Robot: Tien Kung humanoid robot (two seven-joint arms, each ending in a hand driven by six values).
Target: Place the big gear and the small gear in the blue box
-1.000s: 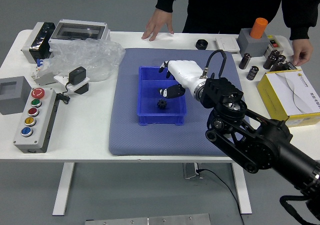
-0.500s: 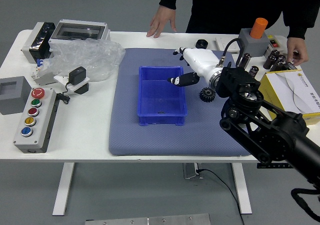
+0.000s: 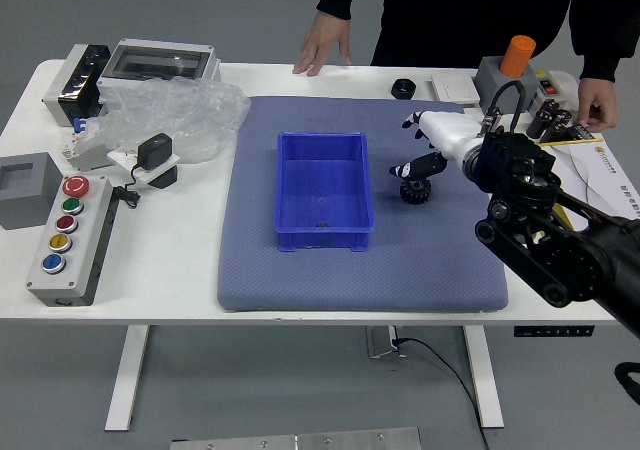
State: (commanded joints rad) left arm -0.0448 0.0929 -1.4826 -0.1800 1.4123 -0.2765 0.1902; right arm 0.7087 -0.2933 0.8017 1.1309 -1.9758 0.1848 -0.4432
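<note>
The right hand (image 3: 412, 146) is open, its white back and dark fingers pointing left over the mat, with no object visible in its grasp. Just under its lower finger lies the black big gear (image 3: 415, 191), partly covered by that finger; whether they touch I cannot tell. To the left is the blue box (image 3: 322, 241). A tiny dark bit (image 3: 322, 224) shows at its near inner wall, perhaps part of the small gear, the rest hidden by the wall. The left hand is out of view.
A person's hand rests on the far table edge (image 3: 322, 42), another at the right near black cylinders (image 3: 545, 120). A yellow box (image 3: 590, 185) stands right, behind my arm. A black ring (image 3: 403, 89) lies far back. Plastic wrap (image 3: 190, 115) and a button panel (image 3: 75, 240) are left.
The right hand has moved right, from over the blue box to over the big gear. The small gear seen in the box earlier has dropped to its near wall, mostly out of sight.
</note>
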